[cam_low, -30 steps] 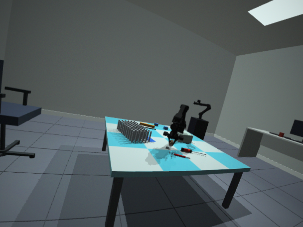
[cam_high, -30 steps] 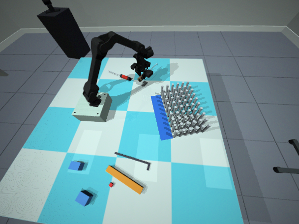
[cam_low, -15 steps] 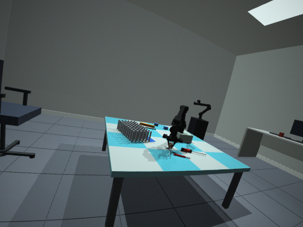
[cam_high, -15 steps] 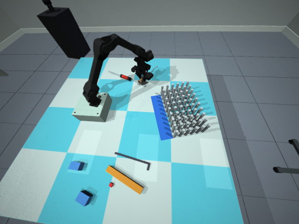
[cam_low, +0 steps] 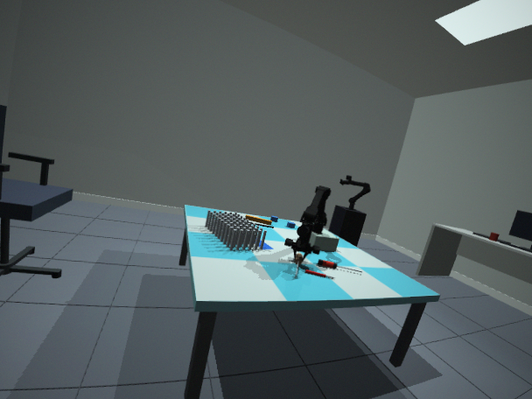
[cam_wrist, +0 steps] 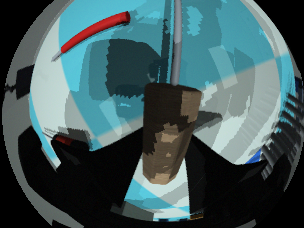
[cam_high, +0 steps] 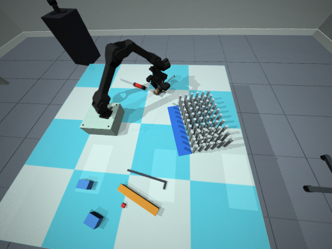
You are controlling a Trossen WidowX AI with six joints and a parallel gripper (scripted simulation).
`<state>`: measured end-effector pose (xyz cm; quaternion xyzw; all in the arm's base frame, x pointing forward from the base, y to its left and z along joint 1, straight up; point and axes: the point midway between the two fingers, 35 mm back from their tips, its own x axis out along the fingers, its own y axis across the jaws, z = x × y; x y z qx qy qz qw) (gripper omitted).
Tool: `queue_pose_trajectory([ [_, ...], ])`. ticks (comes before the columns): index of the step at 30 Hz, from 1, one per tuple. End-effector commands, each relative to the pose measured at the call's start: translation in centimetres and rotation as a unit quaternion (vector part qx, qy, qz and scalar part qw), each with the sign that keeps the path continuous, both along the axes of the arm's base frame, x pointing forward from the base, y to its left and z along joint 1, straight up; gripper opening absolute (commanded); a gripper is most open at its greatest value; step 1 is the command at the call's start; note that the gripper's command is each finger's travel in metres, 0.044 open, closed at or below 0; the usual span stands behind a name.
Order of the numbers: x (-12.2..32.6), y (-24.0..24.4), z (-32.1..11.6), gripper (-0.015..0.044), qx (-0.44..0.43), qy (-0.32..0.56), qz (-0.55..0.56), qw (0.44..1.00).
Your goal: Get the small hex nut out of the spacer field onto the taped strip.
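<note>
My gripper [cam_high: 161,87] [cam_low: 299,255] [cam_wrist: 166,133] is shut on the wooden handle [cam_high: 156,92] [cam_wrist: 170,131] of a thin metal-shafted tool. Its shaft [cam_high: 170,79] [cam_wrist: 177,47] points away from the arm's base, sloping down in the exterior view; whether its tip touches the table cannot be told. The gripper is outside the field, beyond the strip's far end. The grey metal spacers [cam_high: 189,129] [cam_low: 236,240] stand in dense rows. The blue taped strip [cam_high: 177,134] [cam_low: 266,246] [cam_wrist: 255,158] lies bare before them, crossed by shadows. The nut cannot be made out.
A red-handled screwdriver [cam_high: 139,86] [cam_low: 327,263] and a slim red tool [cam_low: 317,273] [cam_wrist: 95,33] lie near the gripper. A dark hex key [cam_high: 147,176], an orange bar [cam_high: 137,199], two blue blocks [cam_high: 84,184] [cam_high: 93,220] and a red cube [cam_high: 123,205] lie at the top view's near side.
</note>
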<state>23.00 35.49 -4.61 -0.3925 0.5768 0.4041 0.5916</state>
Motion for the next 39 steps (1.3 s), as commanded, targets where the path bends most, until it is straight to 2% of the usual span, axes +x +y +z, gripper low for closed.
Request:
queue_pose_trajectory([
  [1,0.0,0.0,-0.5,0.0,0.0,0.0,0.0,1.0],
  [5,0.0,0.0,-0.5,0.0,0.0,0.0,0.0,1.0],
  [22,0.0,0.0,0.2,0.044,0.0,0.0,0.0,1.0],
  [27,-0.1,-0.2,6.6,0.044,0.0,0.0,0.0,1.0],
  [39,-0.1,-0.2,6.9,0.044,0.0,0.0,0.0,1.0],
])
